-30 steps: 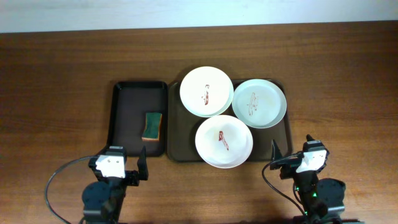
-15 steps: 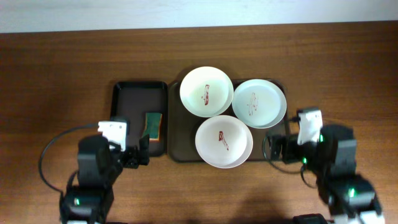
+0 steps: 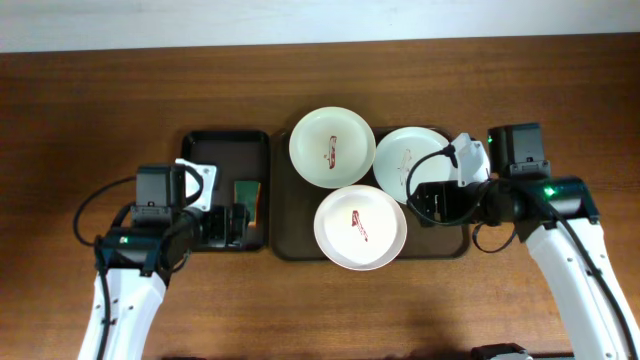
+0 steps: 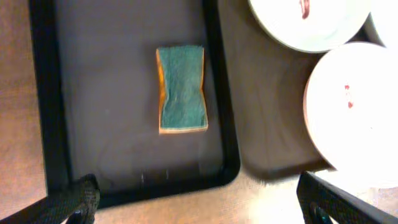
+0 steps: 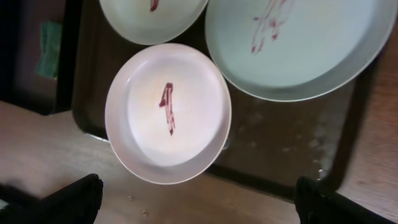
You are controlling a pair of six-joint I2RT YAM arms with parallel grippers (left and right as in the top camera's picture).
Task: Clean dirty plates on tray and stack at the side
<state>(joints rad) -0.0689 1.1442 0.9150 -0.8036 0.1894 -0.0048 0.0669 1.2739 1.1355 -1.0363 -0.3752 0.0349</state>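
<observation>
Overhead: approach step | plates (image 3: pixel 360 227) all smeared on tray (image 3: pixel 290 215) | sponge (image 4: pixel 181 89) at tray's 9 o'clock, just ahead of left gripper (image 4: pixel 199 205), jaws apart | right gripper (image 5: pixel 199 202) apart too | next, likely: drop, pinch sponge

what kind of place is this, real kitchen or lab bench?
Probably a lab bench staged for dish cleaning, not a kitchen: a bare wooden table, three sauce-smeared plates on a brown tray, and one sponge set out in its own narrower tray.

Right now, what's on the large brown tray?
Three sauce-smeared plates: back white plate, front white plate, mint plate. Overhead, the right arm covers the mint one's right side; the tray floor beneath them is hidden.
</observation>
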